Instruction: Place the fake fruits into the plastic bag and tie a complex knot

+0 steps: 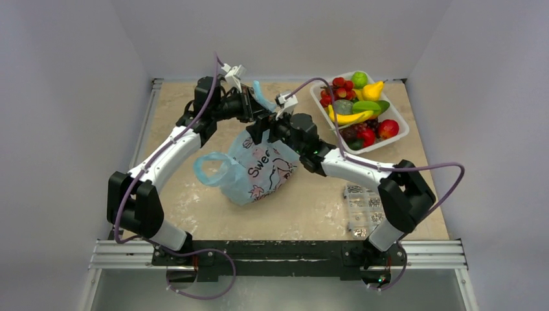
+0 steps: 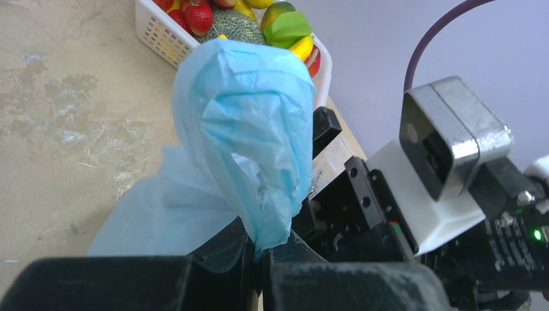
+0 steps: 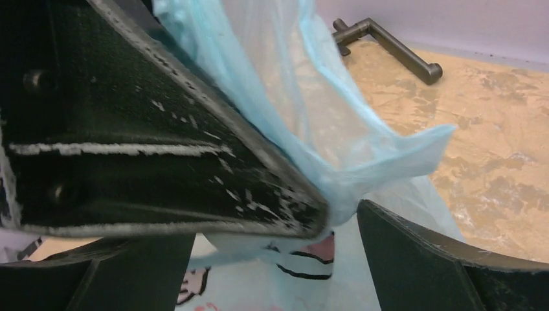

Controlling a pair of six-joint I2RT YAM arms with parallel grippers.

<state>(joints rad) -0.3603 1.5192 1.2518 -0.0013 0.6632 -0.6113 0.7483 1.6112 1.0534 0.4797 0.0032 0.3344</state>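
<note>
Pinching 1 handle loop [image 2: 249, 123] of a thin, crinkly light-blue plastic carrier bag [image 1: 259, 170], the L gripper [image 2: 262, 256] has its 2 black fingers closed tight on the twisted film. The film stands up from the fingertips in a puffy blue plume.

The R gripper [image 1: 270, 126] sits just beside the L one, a little nearer the arm bases. Its 2 fingers [image 3: 440, 265] stand wide apart w/ bag film draped betw. them, not clamped.

The bag body sits directly below both grippers on the mottled tan tabletop [image 1: 311, 207], its white patch w/ pink & dark print facing up. The 2nd handle loop [image 1: 210, 170] lies open on the L gripper's near-left side. What's inside the bag can't be told.

The small glossy plastic fake fruits [image 1: 353, 116], in yellow, red, green & dark tones, lie heaped in a white rectangular latticed tray [image 1: 403, 123]. They are well apart from the bag, off to the right of the R gripper toward the table's far edge.

A clear compartment box of metal screws [image 1: 362, 210] sits well behind the R gripper, near that arm's elbow. A dark metal L-shaped handle [image 3: 388, 45] lies on the tabletop beyond the R gripper, close to the wall.
</note>
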